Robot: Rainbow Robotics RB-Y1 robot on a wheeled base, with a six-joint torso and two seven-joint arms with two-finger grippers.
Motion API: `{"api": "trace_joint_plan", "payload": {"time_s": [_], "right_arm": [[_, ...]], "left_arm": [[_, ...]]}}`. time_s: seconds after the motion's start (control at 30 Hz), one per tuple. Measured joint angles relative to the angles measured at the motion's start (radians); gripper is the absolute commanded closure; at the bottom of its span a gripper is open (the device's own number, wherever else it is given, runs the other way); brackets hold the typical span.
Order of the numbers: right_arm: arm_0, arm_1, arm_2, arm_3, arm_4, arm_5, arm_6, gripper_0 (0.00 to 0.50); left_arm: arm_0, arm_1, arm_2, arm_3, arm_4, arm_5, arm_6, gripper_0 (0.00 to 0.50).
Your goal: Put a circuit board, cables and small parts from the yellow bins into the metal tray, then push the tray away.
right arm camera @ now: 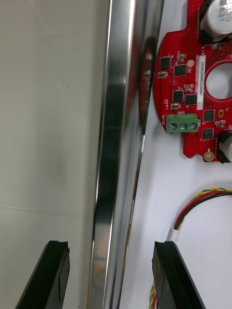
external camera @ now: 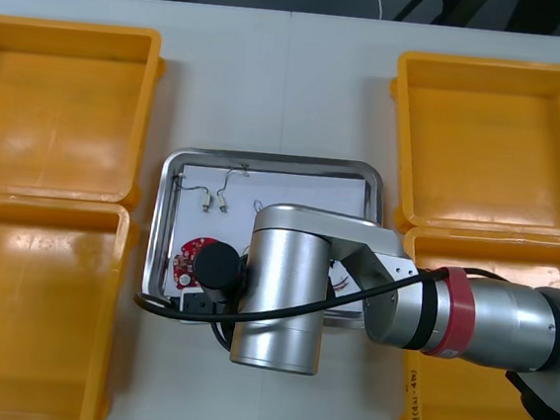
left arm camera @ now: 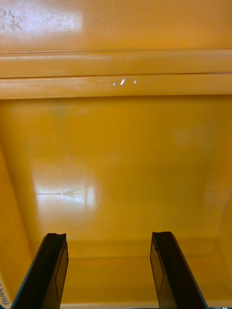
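The metal tray (external camera: 265, 159), white inside, lies between the yellow bins. A round red circuit board (external camera: 192, 254) rests in its near left corner, with small metal parts (external camera: 213, 202) farther back. My right arm's wrist (external camera: 282, 290) hangs over the tray's near edge. In the right wrist view my right gripper (right arm camera: 111, 244) is open, one finger on each side of the tray's rim (right arm camera: 113, 120). Beyond its fingers lie the circuit board (right arm camera: 186, 82) and a red and yellow cable (right arm camera: 198, 200). My left gripper (left arm camera: 108, 236) is open over a yellow bin's floor (left arm camera: 116, 159), holding nothing.
Two yellow bins stand at the left (external camera: 56, 109) (external camera: 33, 305) and two at the right (external camera: 495, 141) (external camera: 513, 267). A strip of bare table (external camera: 274, 70) lies beyond the tray's far edge. My right arm crosses the near right bin.
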Motion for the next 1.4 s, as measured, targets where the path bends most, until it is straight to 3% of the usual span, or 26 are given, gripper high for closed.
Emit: {"api": "trace_joint_plan", "payload": {"time_s": [1.2, 1.27, 1.3, 1.33, 1.4], "right_arm": [[-0.001, 0.070, 0.085, 0.119, 0.055, -0.020, -0.009, 0.000], [-0.001, 0.070, 0.086, 0.120, 0.055, -0.021, -0.018, 0.060], [-0.001, 0.070, 0.086, 0.121, 0.055, -0.021, -0.020, 0.136], [-0.002, 0.070, 0.086, 0.121, 0.056, -0.021, -0.020, 0.177], [-0.002, 0.070, 0.087, 0.121, 0.057, -0.021, -0.020, 0.335]], "left_arm": [[0.000, 0.000, 0.000, 0.000, 0.000, 0.000, 0.000, 0.000], [0.000, 0.000, 0.000, 0.000, 0.000, 0.000, 0.000, 0.000], [0.000, 0.000, 0.000, 0.000, 0.000, 0.000, 0.000, 0.000], [0.000, 0.000, 0.000, 0.000, 0.000, 0.000, 0.000, 0.000], [0.000, 0.000, 0.000, 0.000, 0.000, 0.000, 0.000, 0.000]]}}
